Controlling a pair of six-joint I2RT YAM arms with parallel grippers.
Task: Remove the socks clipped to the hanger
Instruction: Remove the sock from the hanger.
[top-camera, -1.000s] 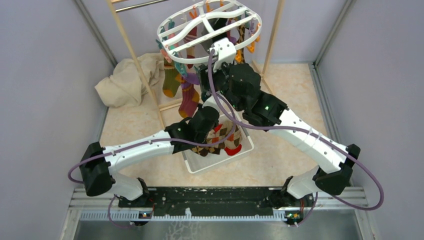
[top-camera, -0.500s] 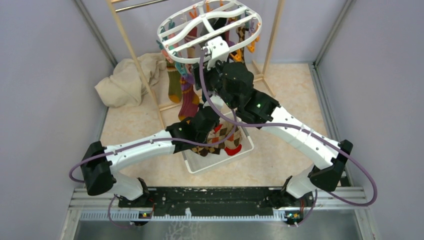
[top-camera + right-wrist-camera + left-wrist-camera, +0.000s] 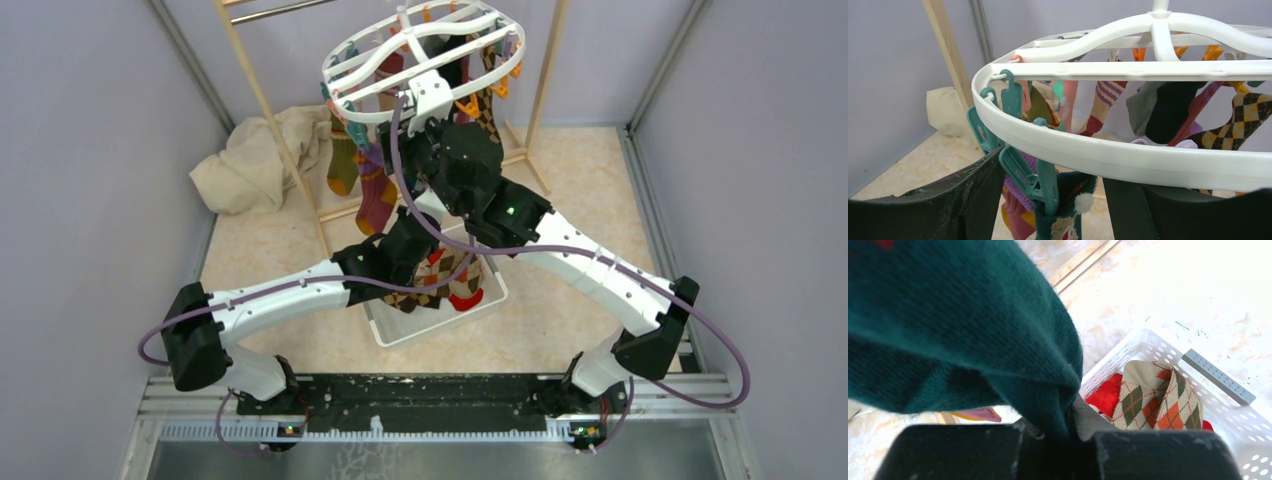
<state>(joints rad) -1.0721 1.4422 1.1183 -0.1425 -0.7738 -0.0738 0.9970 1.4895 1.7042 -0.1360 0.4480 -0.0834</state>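
white oval hanger [image 3: 1128,155], mixed-colour socks [image 3: 378,195] pegged beneath it; one dark green sock [image 3: 963,325] pinched in my left jaws; argyle and red socks [image 3: 1153,405] lying in the white basket [image 3: 1128,347].

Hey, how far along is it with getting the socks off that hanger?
Done: an argyle sock and a red sock lie in the white basket. In hand: the left claw is shut on a dark green sock above the basket, and the right claw is open around a teal peg under the hanger rim. Left: several socks hang clipped there, so plenty remains.
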